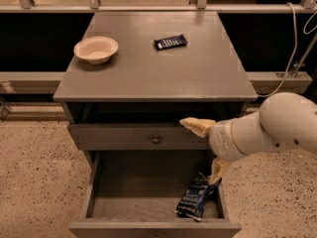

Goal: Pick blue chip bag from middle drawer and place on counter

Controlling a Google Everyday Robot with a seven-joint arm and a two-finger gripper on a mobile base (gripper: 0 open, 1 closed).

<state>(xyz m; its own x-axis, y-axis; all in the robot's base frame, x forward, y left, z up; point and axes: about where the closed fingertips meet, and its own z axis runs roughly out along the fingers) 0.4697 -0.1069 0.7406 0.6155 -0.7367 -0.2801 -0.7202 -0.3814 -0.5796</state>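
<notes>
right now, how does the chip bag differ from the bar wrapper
Place: the chip bag lies in the open drawer, front right; the bar wrapper lies on the counter.
Look: the chip bag is bigger and crinkled; the bar wrapper is smaller and flat.
Reach: the open gripper hangs just above the chip bag, well away from the bar wrapper.
Both are dark packets with pale print.

I count one bowl and one bar wrapper on the counter, one knobbed drawer and one middle drawer under it, one blue chip bag inside, and one gripper, fingers apart, below the counter's front right.
</notes>
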